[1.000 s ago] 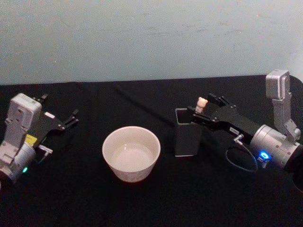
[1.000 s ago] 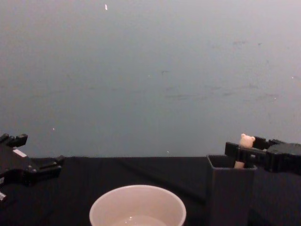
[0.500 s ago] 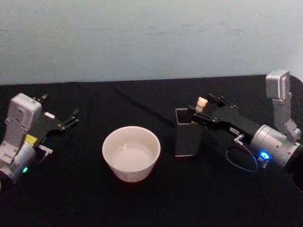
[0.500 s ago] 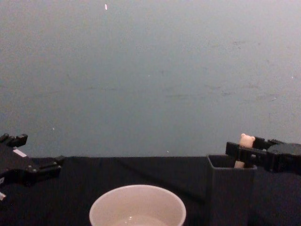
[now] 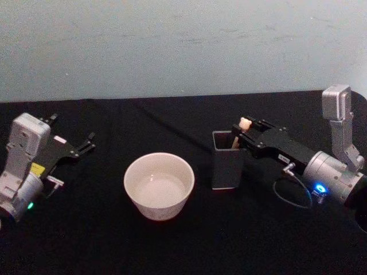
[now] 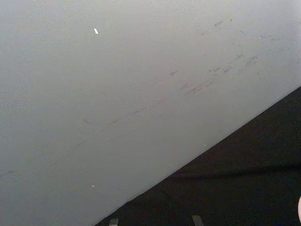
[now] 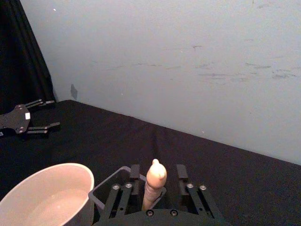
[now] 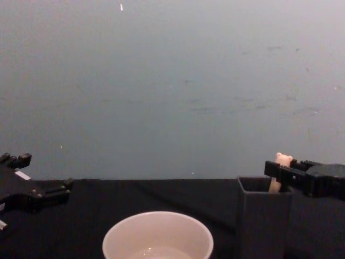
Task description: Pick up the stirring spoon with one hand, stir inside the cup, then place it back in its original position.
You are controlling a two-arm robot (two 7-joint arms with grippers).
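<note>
The stirring spoon [image 5: 245,122] stands in the dark square-mouthed holder [image 5: 227,166], the original position, with its cream bear-head handle [image 7: 155,176] sticking up and its bowl hidden inside. My right gripper [image 7: 157,168] is closing, one finger on each side of the handle with a gap on both sides. In the chest view the right gripper [image 8: 275,171] reaches in from the right at the holder's [image 8: 264,226] rim. The wide cream cup [image 5: 159,186] sits left of the holder. My left gripper [image 5: 74,130] rests open at the far left of the table.
A black cloth [image 5: 172,246] covers the table, and a pale wall [image 5: 183,46] rises along its far edge. A thin cable loop [image 5: 289,192] hangs beside my right wrist. Bare cloth lies in front of the cup and between cup and left arm.
My right gripper has begun to close around the handle, while the spoon stays in the holder. The left arm has not moved.
</note>
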